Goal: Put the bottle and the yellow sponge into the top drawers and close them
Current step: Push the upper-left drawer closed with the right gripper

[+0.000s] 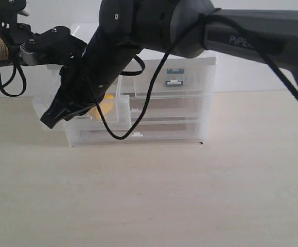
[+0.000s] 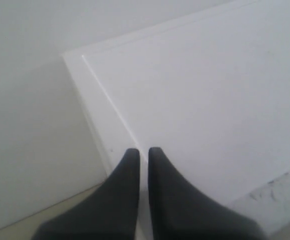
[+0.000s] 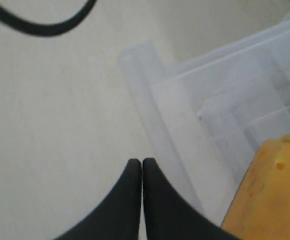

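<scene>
The white-topped cabinet (image 1: 205, 62) stands at the back of the table. Its left top drawer (image 1: 122, 110) is pulled out, and the yellow sponge (image 1: 106, 107) lies inside it. The right top drawer (image 1: 200, 82) sits flush, with the bottle (image 1: 174, 74) dimly visible behind its clear front. My right gripper (image 1: 50, 120) reaches across to the open drawer's outer front corner, shut and empty. In the right wrist view its fingertips (image 3: 141, 161) hang beside the drawer wall (image 3: 155, 115), with the sponge (image 3: 270, 195) close by. My left gripper (image 2: 143, 150) is shut and empty over the cabinet top (image 2: 210, 100).
Two full-width lower drawers (image 1: 164, 131) are closed. A black cable (image 1: 119, 136) from the right arm loops down in front of the cabinet. The right arm's thick body (image 1: 200, 25) crosses above the cabinet. Bare beige tabletop (image 1: 154, 200) lies in front.
</scene>
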